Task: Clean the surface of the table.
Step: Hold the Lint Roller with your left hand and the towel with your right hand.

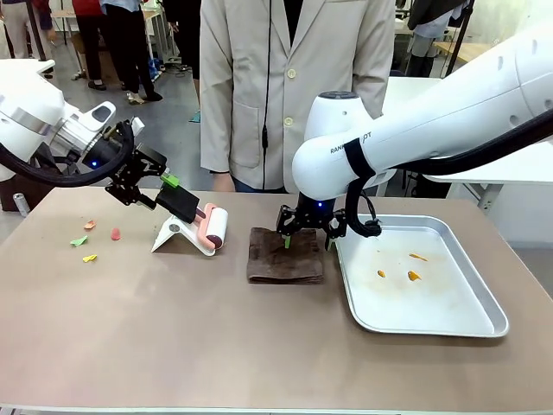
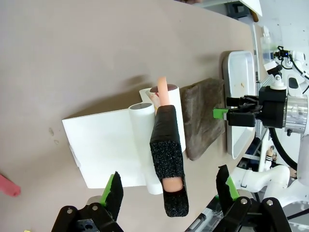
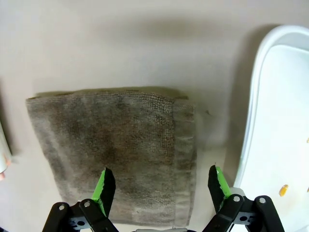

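The desk (image 1: 173, 328) spans the whole front view. It is a stiff, smooth, matte slab, heavy and fixed by the look of it. It is not a thing to grip, so I judge the cleaning has to go through the tools lying on it.

Light paper scraps (image 1: 79, 240) lie toward its left edge and should lift easily on a sticky roller (image 1: 214, 226). That roller rests on a white stand (image 1: 177, 235) left of centre. The best hold looks to be its foam-wrapped handle (image 2: 168, 159), which is soft and not slippery. The left fingers (image 2: 113, 193) are spread on either side of that handle's end and pinch nothing.

The right fingers (image 3: 105, 186) are also spread, over a soft brown cloth (image 1: 285, 255) near mid-desk. It would bunch if pinched at a fold.

A tray (image 1: 415, 303) with orange crumbs (image 1: 413, 276) sits by the right edge.

- I cannot tell whether the right fingertips touch the cloth.
- The left arm covers the far-left corner.
- The right arm hides part of the far edge.
- Faint specks on the desk beside the stand could be dirt or marks.
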`<state>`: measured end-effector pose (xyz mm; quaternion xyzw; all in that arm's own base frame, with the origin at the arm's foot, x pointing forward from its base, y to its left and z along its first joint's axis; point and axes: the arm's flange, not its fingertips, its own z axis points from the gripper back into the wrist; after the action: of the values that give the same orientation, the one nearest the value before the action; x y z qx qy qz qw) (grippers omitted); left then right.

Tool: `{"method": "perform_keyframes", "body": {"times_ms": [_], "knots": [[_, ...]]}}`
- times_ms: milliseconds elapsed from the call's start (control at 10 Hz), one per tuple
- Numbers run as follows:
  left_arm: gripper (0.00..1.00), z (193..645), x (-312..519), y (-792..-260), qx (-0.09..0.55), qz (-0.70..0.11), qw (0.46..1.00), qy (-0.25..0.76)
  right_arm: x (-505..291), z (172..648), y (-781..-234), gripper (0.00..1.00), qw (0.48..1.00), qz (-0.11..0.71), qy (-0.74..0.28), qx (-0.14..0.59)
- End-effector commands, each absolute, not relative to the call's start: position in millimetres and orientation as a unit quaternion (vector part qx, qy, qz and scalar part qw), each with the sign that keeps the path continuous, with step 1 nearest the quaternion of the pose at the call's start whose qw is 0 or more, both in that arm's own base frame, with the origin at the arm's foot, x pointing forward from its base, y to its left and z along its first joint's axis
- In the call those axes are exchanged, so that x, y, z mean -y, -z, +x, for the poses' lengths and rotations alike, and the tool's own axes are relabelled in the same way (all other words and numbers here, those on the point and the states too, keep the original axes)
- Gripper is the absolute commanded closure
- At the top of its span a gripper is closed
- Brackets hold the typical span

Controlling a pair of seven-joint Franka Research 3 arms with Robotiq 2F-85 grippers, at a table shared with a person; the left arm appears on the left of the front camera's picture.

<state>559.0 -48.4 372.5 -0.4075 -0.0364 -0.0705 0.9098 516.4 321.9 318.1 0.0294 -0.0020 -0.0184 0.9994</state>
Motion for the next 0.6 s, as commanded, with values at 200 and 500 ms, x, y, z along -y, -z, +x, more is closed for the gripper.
{"method": "perform_keyframes", "body": {"times_ms": [200, 500], "knots": [[0.00, 561.3, 51.0, -366.4, 0.044, -0.436, 0.896, 0.079, -324.0, 519.9, -316.1, 0.00, 0.999, 0.022, 0.040, 0.006], [0.00, 561.2, 55.8, -360.1, 0.036, -0.438, 0.895, 0.081, -323.7, 521.3, -312.1, 0.00, 0.999, 0.017, 0.038, -0.002]]}}
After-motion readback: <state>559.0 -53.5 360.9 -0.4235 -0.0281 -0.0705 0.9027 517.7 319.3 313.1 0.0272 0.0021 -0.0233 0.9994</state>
